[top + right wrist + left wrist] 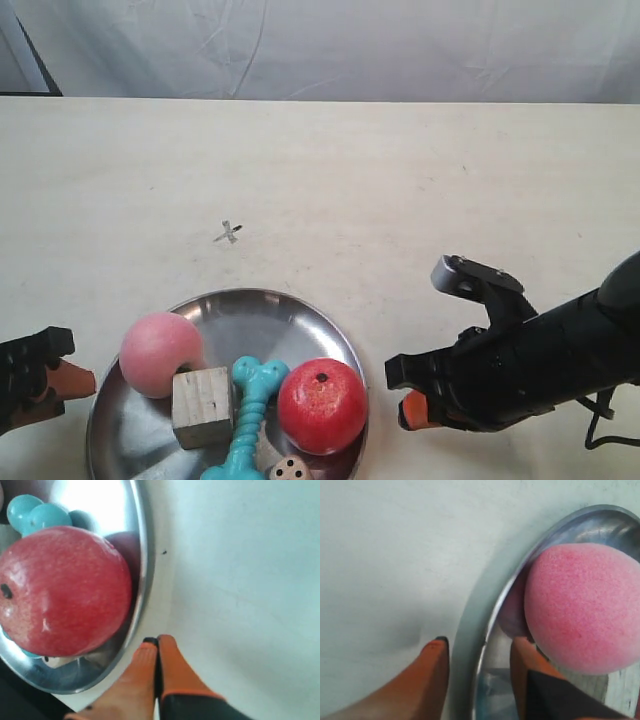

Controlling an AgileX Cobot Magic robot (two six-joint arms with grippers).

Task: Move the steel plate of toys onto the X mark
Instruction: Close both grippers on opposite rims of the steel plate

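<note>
One finger inside the steel plate (605, 525), the left gripper (480, 645) is spread; the right gripper (154, 641), pressed together.

My left gripper (480, 652) stands spread across the rim of the steel plate (492, 690). One finger is outside on the table (380, 570). The other is inside, where the pink ball (585, 605) crowds it with almost no gap. Across the plate, my right gripper (156, 644) lies pressed together just outside the rim. The red apple (62, 587) bulges up to that rim, leaving scant room inside. The wooden cube (203, 405), teal bone (250, 410) and die (289, 468) fill the plate's middle. From the rim to the X mark (229, 233) the table lies open, and wide beyond.
</note>
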